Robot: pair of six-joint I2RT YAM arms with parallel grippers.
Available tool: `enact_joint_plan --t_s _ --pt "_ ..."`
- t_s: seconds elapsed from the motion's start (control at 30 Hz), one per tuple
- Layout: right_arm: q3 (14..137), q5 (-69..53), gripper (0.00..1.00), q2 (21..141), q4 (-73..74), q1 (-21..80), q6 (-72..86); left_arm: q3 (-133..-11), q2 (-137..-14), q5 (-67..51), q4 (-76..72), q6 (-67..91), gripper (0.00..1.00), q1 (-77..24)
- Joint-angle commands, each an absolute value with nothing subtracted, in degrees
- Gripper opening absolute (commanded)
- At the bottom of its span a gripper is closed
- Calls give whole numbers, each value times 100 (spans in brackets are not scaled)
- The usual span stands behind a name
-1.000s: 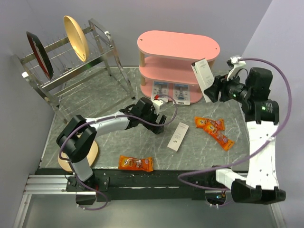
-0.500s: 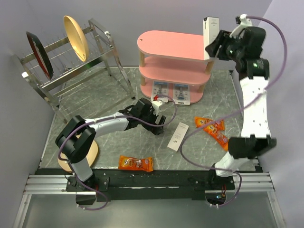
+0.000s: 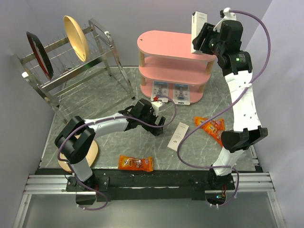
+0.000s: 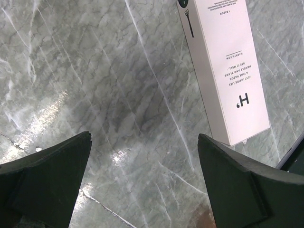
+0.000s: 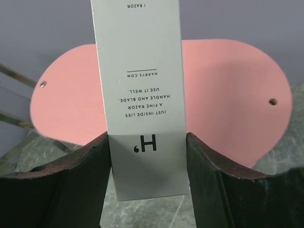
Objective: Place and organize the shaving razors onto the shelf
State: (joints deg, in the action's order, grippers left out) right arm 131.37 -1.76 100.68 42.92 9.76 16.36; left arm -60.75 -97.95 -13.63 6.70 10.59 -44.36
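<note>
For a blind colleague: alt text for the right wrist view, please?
The right tool grips a white razor box, its print upside down. Behind it lies the oval top board of the pink shelf, against a grey wall.

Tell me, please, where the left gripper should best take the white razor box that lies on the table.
Probably across its narrow width, near the middle of the white razor box, coming straight down from above. It lies flat on the table, long and slim, so its two long edges are the reachable parallel sides.
</note>
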Motion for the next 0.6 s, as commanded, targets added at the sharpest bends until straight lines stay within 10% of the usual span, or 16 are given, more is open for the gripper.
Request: enact_joint_plan --t_s 0.0,0.57 --pt "13272 588 28 10178 4184 976 1871 -6214 -9624 -1318 571 967 99 -4491" --pt "13131 834 36 10406 4245 1248 2153 -6196 -9615 -1231 554 879 99 -4500"
